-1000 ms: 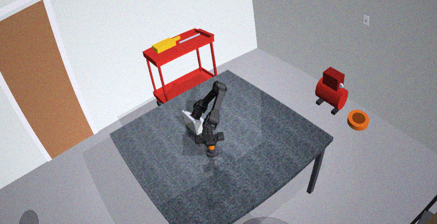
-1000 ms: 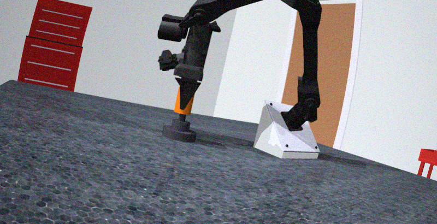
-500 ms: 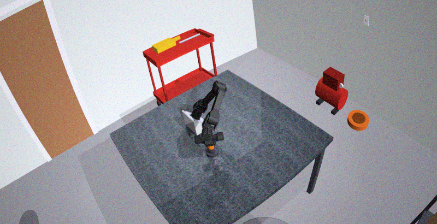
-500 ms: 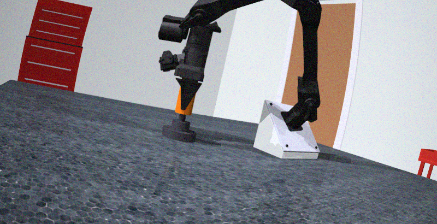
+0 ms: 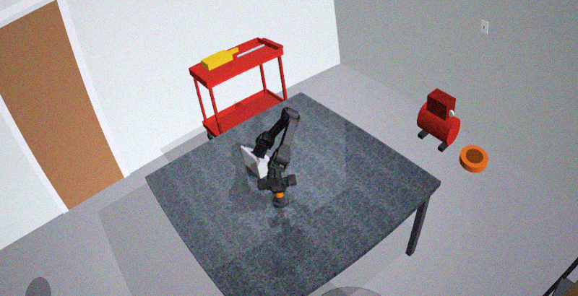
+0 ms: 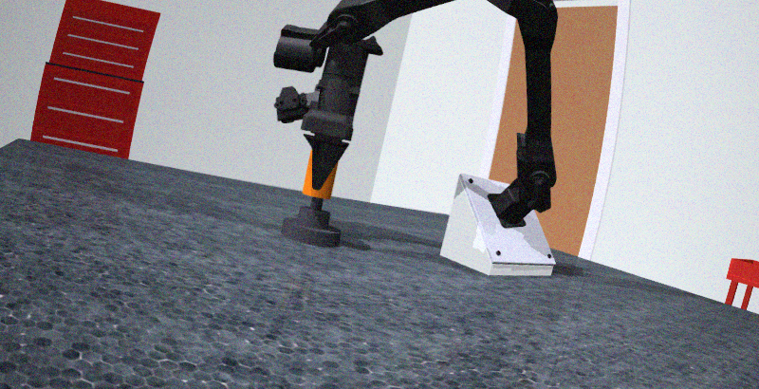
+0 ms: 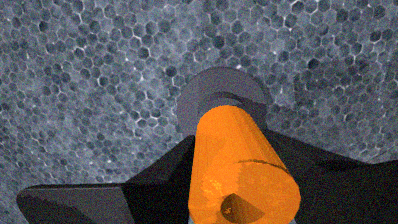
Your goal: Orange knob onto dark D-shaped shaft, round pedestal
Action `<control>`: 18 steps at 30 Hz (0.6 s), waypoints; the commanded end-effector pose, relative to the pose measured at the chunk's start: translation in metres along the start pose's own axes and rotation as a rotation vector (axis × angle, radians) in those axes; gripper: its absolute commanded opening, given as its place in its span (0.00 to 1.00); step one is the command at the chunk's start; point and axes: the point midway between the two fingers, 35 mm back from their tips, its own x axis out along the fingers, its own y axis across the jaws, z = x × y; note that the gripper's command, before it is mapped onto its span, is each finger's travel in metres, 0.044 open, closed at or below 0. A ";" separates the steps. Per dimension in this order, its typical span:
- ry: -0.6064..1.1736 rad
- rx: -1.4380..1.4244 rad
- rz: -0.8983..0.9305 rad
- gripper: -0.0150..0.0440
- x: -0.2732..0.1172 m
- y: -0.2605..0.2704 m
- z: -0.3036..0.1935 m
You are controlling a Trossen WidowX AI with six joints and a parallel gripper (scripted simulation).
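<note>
The orange knob is upright, held over the round pedestal. My gripper is shut on it, with a finger on each side. The dark round pedestal stands on the table. In the exterior view a short length of the dark shaft shows between the knob's lower end and the pedestal's raised middle. The knob's lower end is at the shaft's top; whether the shaft tip is inside the hole is hidden. The flat sides are hidden too.
The arm's base is mounted by a white sloped block on the dark table. A red cart, a red compressor and an orange ring-shaped thing stand beyond the table. A red drawer cabinet is at the back.
</note>
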 end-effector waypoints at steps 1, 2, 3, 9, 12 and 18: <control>-0.003 0.001 -0.001 0.25 -0.001 0.001 0.000; -0.003 0.001 -0.001 0.25 0.000 0.001 0.000; -0.003 0.001 -0.001 0.25 0.000 0.001 0.000; -0.003 0.001 -0.001 0.25 0.001 0.000 -0.001; -0.003 0.001 -0.001 0.25 0.002 -0.001 -0.003; -0.003 0.001 -0.001 0.25 0.002 -0.001 -0.003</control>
